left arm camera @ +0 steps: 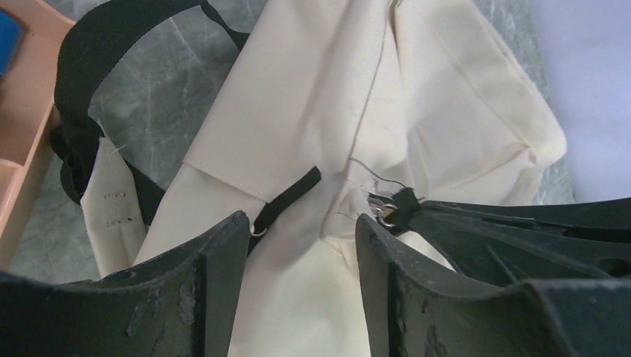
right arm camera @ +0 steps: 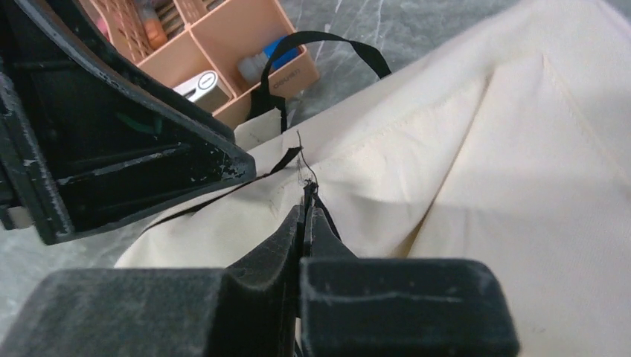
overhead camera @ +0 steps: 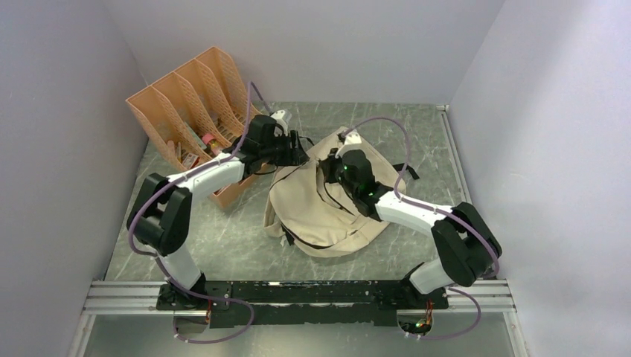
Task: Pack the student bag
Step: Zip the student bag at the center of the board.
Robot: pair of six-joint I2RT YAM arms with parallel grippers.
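The student bag (overhead camera: 327, 216), cream fabric with black straps, lies slumped in the middle of the table. My left gripper (overhead camera: 298, 152) hangs over its upper left part. In the left wrist view the gripper (left arm camera: 303, 219) is open, with cream cloth (left arm camera: 312, 97) and a short black zipper tab (left arm camera: 286, 197) between and beyond its fingertips. My right gripper (overhead camera: 331, 167) is just to its right, shut on a black pull tab (right arm camera: 306, 186) at the bag's top seam. That pinch also shows in the left wrist view, at the tab (left arm camera: 402, 199). The bag's inside is hidden.
An orange file organizer (overhead camera: 186, 104) stands at the back left, close to the left arm. It holds small items, among them a white device (right arm camera: 205, 85) and a blue item (right arm camera: 279, 52). A black strap loop (left arm camera: 97, 44) lies on the grey table (overhead camera: 245, 245).
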